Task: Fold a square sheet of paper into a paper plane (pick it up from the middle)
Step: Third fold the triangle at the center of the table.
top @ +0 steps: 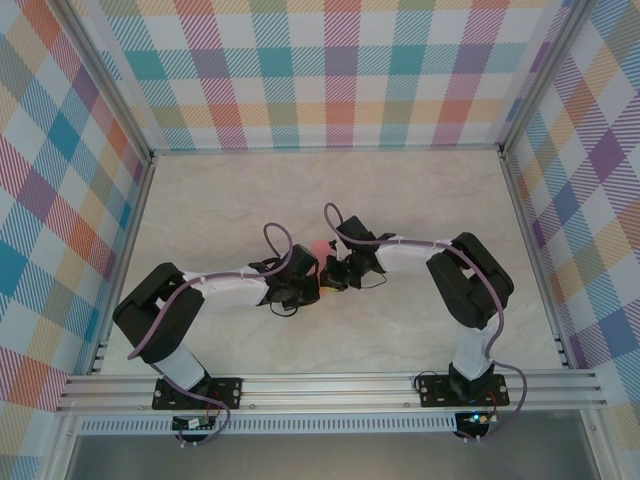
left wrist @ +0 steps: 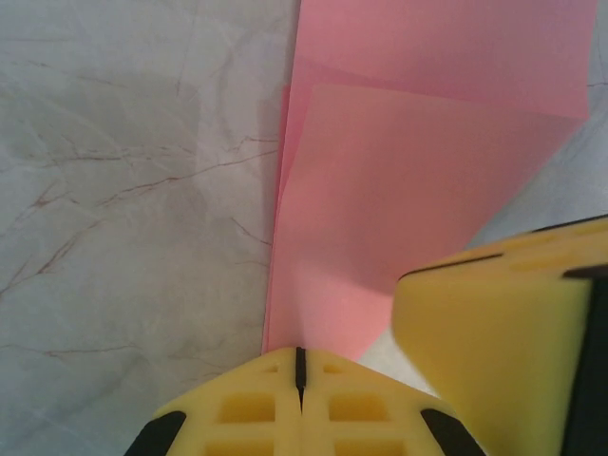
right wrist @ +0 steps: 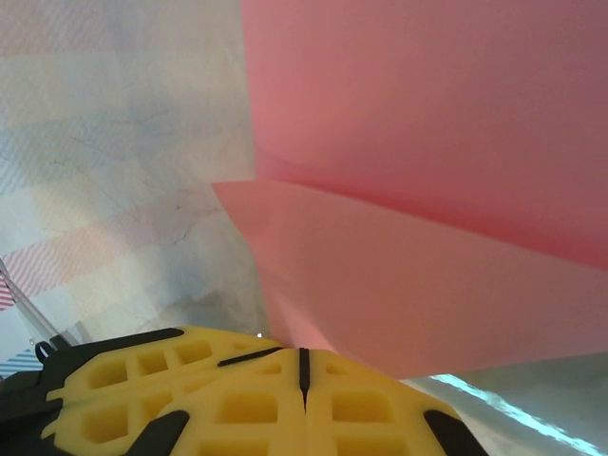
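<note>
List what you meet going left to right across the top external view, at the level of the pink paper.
In order: left plaid wall → left arm → square sheet of paper → right arm → right plaid wall.

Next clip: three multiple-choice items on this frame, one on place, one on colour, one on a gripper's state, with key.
1. The paper is: A at the back wall; B between the left gripper and right gripper; C by an arm's base.
2. Its colour: A white; B blue; C salmon-pink.
3. The left gripper's fingers are: A shut; B wide open; C half open.
Key: B, the top view shows pink where both grippers meet; C, both wrist views show pink; A, its fingertips touch along one seam.
</note>
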Robot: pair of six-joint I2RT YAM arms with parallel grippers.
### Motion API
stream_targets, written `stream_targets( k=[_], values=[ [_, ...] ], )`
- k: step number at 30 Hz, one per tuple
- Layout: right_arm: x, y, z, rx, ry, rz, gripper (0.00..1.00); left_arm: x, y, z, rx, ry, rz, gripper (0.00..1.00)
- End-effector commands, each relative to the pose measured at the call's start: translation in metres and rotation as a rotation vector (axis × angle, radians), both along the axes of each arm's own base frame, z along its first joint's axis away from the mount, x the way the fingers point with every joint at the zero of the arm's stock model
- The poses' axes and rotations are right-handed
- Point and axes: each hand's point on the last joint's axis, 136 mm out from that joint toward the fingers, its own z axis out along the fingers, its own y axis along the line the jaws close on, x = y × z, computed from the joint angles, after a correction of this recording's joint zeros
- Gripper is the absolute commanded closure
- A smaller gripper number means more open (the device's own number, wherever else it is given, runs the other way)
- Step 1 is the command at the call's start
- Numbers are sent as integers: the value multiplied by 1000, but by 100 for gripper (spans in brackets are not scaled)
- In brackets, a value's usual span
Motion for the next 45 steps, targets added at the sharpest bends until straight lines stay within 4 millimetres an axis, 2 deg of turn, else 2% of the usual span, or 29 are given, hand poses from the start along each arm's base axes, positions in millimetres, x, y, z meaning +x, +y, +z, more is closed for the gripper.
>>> stream_targets(
  k=[1, 5, 10, 20, 25, 28, 32, 35, 38, 41, 45],
  values=[
    [-3, -1, -14, -19, 38, -12, 97, -12, 14, -14, 55, 40, 3, 100],
    [-1, -8, -26, -75, 43, -25, 97, -14, 16, -14, 65, 41, 1, 100],
    [11, -23, -34, -117, 20, -53, 97, -18, 21, -17, 82, 54, -3, 100],
    [55, -62, -24, -96, -70, -140, 97, -32, 28, -29, 94, 100, -20, 100],
    [74, -85, -22, -66, -83, -204, 97, -32, 28, -27, 89, 96, -21, 100],
    [84, -96, -10, -59, -110, -227, 96, -30, 25, -23, 79, 84, -27, 100],
    [87, -102, 22, -61, -187, -230, 93, -20, 15, -6, 47, 43, -46, 100],
    [81, -109, 42, -65, -236, -243, 85, -12, 4, 15, 16, -10, -87, 95],
    [72, -120, 52, -84, -264, -267, 64, -4, -8, 41, 15, -94, -159, 83],
    [62, -129, 55, -100, -271, -287, 42, 0, -4, 51, 84, -141, -204, 72],
    [53, -134, 54, -102, -268, -307, 26, 7, -6, 59, 153, -205, -260, 61]
  ],
)
